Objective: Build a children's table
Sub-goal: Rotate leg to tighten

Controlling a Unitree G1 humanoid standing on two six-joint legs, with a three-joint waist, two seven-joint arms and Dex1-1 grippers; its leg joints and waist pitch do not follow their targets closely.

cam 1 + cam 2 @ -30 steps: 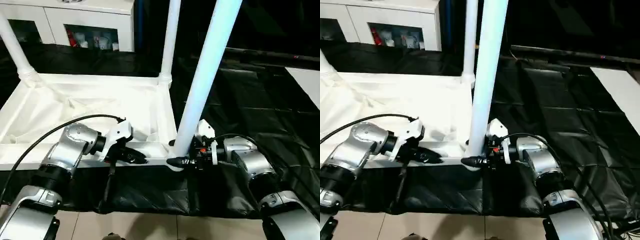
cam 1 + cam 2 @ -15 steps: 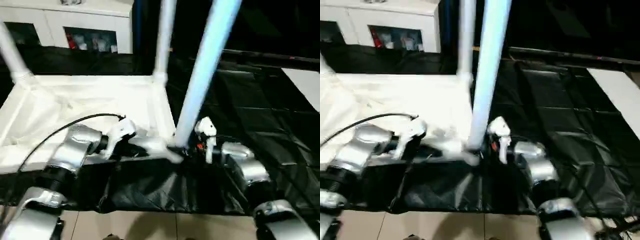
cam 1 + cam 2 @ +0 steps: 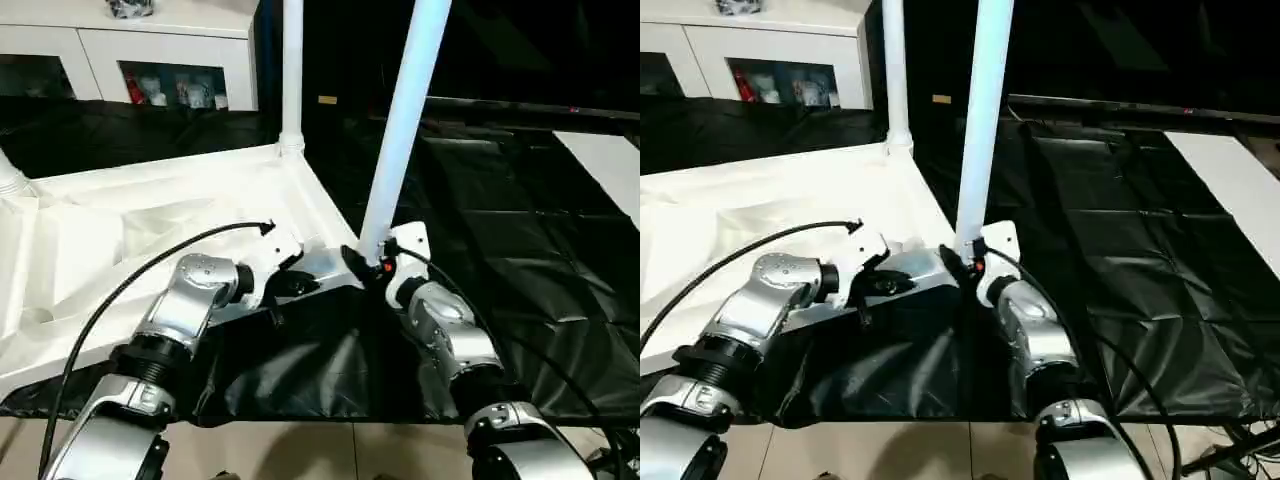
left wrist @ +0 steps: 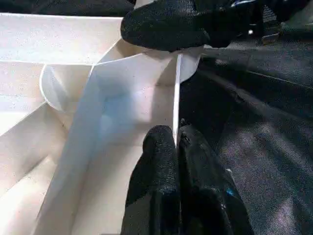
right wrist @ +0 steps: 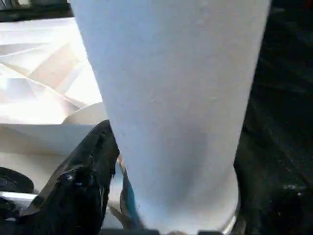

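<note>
Standing in the tabletop's (image 3: 150, 215) corner socket (image 3: 352, 268): a leg (image 3: 402, 130).

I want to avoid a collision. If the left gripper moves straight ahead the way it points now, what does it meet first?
Probably the right gripper. The left gripper, shut on the table top's rim, points along it toward the corner, where the right gripper's black finger lies across; depth is unclear.

Lab: black-draped bench (image 3: 520, 230), white cabinet (image 3: 130, 50)

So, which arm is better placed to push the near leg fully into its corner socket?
The right. The right gripper already sits at the base of the near leg, fingers around it. The left gripper is shut on the tabletop's rim, steadying it.
</note>
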